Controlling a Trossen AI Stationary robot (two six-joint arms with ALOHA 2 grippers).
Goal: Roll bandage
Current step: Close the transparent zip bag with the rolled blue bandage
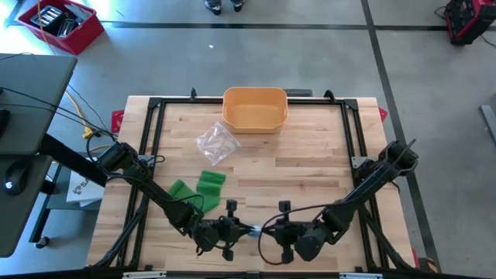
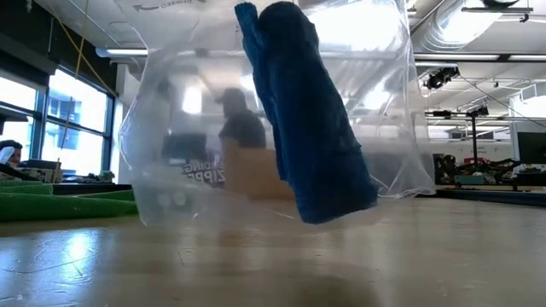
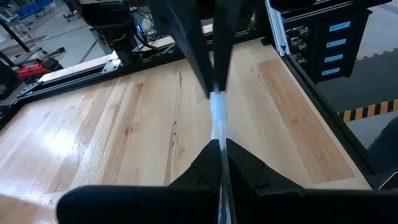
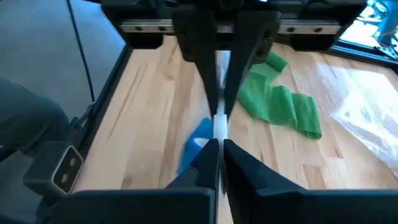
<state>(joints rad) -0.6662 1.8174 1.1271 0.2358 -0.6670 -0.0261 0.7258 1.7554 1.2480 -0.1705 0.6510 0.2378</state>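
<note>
Low view: a clear plastic bag [image 2: 171, 162] hangs above the bench [image 2: 273, 264], a blue bandage [image 2: 311, 128] inside standing nearly upright. Left gripper [image 1: 232, 229] and right gripper [image 1: 267, 230] fingers pinch the bag's top edge from opposite sides.

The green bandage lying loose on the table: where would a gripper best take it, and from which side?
Probably from straight above, at one free end of the green bandage. It lies flat and crumpled on the wooden table, so only a top pinch on a raised fold offers purchase. Both the left gripper and right gripper are shut on the clear bag now.
</note>
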